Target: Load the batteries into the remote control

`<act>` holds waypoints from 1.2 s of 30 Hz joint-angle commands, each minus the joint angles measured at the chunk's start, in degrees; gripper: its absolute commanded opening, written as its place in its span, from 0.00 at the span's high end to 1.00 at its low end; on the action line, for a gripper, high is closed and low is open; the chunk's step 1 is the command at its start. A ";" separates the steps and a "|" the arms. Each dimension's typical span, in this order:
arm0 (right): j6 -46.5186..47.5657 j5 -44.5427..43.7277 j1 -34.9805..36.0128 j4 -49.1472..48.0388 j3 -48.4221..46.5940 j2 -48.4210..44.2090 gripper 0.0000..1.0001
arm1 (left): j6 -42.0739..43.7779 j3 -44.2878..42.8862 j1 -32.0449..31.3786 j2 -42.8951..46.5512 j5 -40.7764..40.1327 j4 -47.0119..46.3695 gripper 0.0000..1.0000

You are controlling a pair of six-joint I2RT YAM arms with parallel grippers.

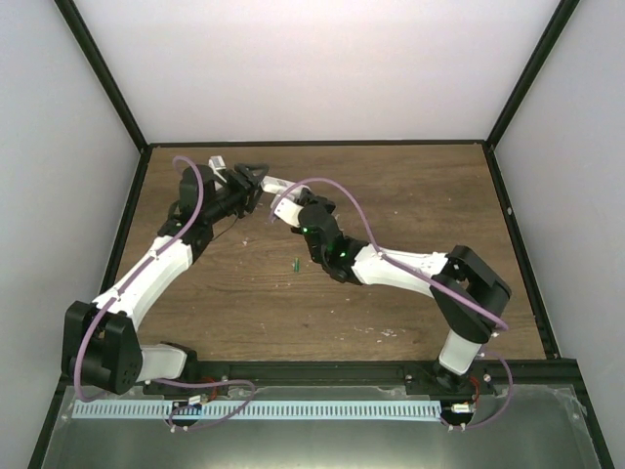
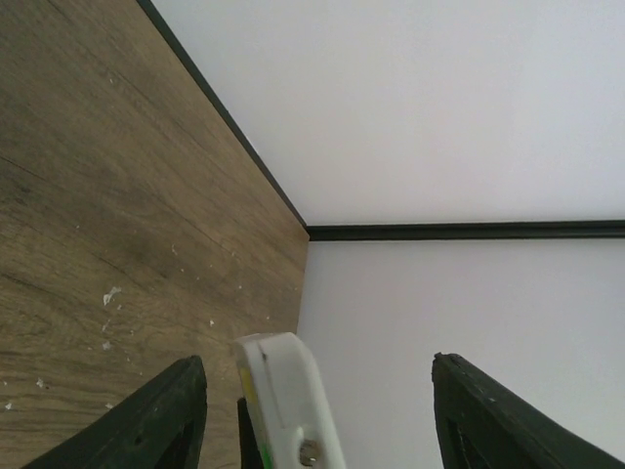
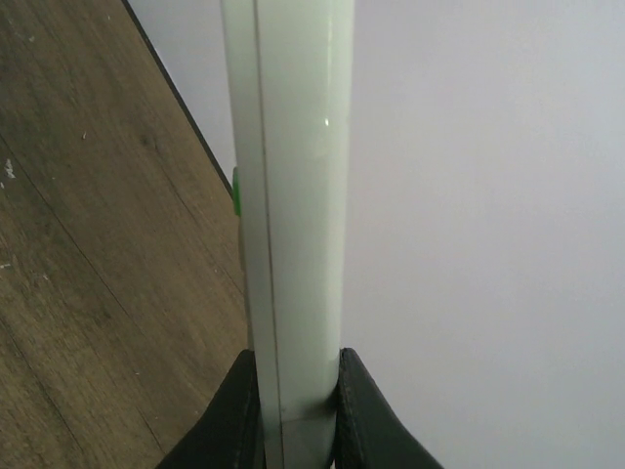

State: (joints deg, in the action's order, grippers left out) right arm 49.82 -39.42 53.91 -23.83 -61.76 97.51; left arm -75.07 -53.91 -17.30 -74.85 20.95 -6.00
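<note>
While right end effector (image 3: 298,386) clamps remote control (image 3: 293,195), left end effector (image 2: 317,381) gapes around its tip

Overhead wide; both wrist views close on remote (image 3: 293,195).

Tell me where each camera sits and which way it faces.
Top external: above, behind; looks down on the brown wooden table and both whole arms.
Left wrist: faces past the open left gripper at the slim white plastic remote control.
Right wrist: faces along that remote, clamped in the right gripper.
Both wrist views share it.
</note>
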 commanded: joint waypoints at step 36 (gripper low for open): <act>17.39 -4.59 1.64 -22.43 3.05 5.33 0.84 | -0.82 -2.14 -0.81 -4.25 1.97 -2.67 0.86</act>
State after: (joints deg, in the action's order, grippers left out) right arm 67.20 -43.29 54.92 -43.20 -58.11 102.61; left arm -76.90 -54.00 -17.78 -78.74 21.98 -7.09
